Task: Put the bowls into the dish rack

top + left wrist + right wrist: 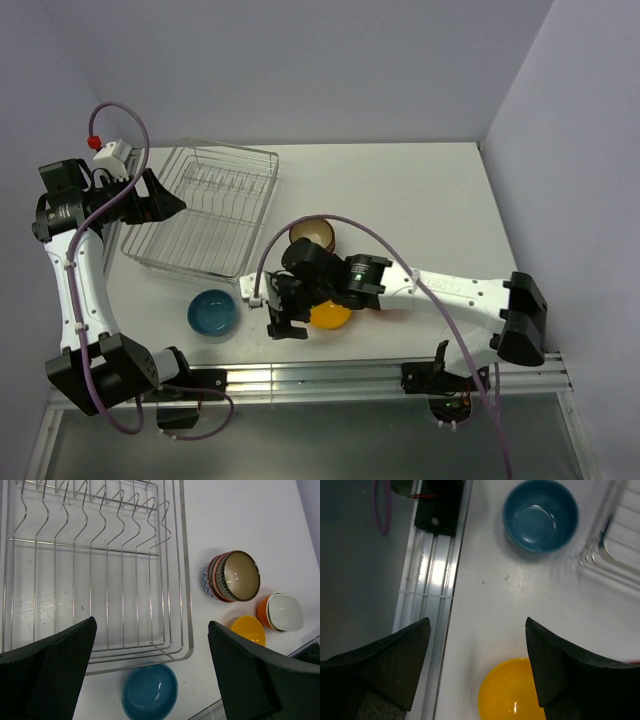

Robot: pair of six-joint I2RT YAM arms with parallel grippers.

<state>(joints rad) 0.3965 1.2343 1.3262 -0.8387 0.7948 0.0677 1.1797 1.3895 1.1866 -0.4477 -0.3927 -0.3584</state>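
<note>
Hovering with jaws wide, the right claw [477, 652] was the nearer one to the yellow bowl [512, 695]. That bowl sat mouth-up on the surface [420, 200], offset toward the claw's right finger. Round, it had no long axis. The dish rack [186, 580] lay left-rearward, beneath the wide-open left claw [150, 670].

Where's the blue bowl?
In the top view, the blue bowl sits left of centre, just in front of the dish rack, yellow bowl to its right.

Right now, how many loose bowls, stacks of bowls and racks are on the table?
Loose bowls: 2, the blue bowl and the yellow bowl.
Bowl stacks: 2, the patterned stack and the orange-and-white stack.
Dish rack: 1.
Total: 5.
</note>
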